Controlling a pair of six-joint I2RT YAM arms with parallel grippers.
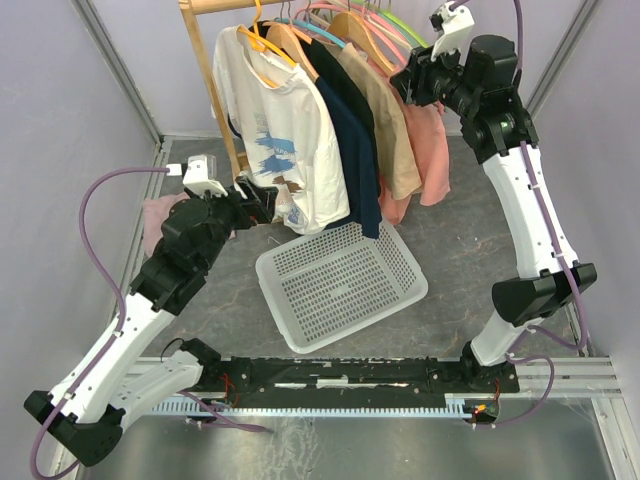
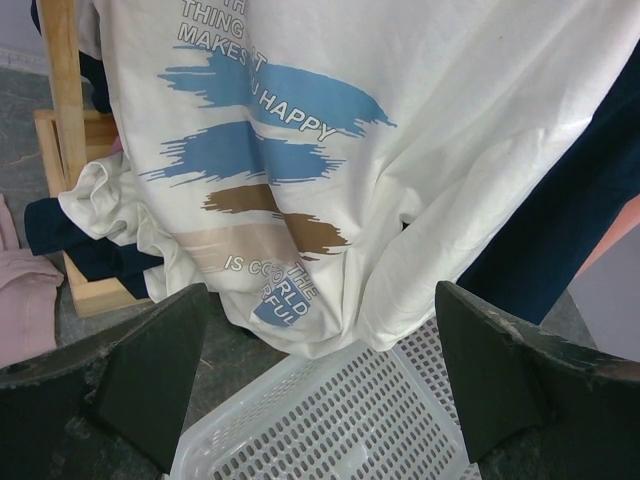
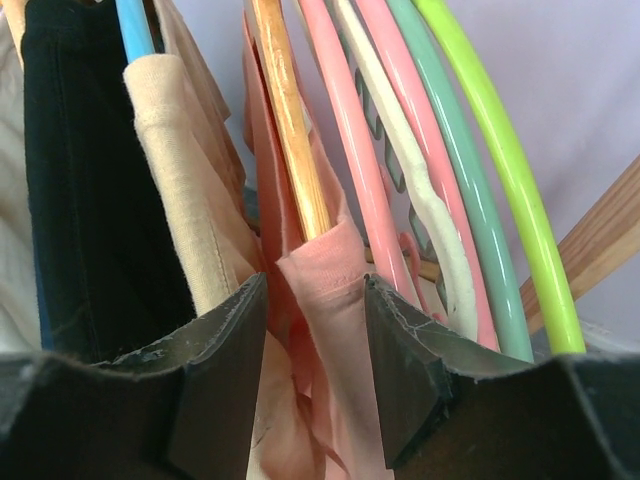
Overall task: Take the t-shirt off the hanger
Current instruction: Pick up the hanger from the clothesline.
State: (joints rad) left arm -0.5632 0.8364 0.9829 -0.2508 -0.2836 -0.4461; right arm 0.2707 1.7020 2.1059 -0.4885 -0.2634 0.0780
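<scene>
Several t-shirts hang on a wooden rack (image 1: 213, 85). A white printed t-shirt (image 1: 285, 140) is at the front, then navy (image 1: 357, 160), tan (image 1: 397, 140) and pink (image 1: 432, 150) ones. My left gripper (image 1: 262, 200) is low by the white t-shirt's hem, open and empty. In the left wrist view the white t-shirt (image 2: 400, 130) hangs just beyond the left gripper (image 2: 320, 320). My right gripper (image 1: 408, 80) is up at the hangers. In its wrist view the right gripper (image 3: 315, 290) is closing on the pink t-shirt's shoulder (image 3: 330, 340) where the wooden hanger (image 3: 290, 130) enters it.
A white perforated basket (image 1: 272, 270) lies on the floor under the shirts, also below my left fingers (image 2: 330, 420). Bare pink, white, mint and green plastic hangers (image 3: 470, 170) crowd the rail to the right. A pink cloth (image 1: 160, 215) lies by the rack's base.
</scene>
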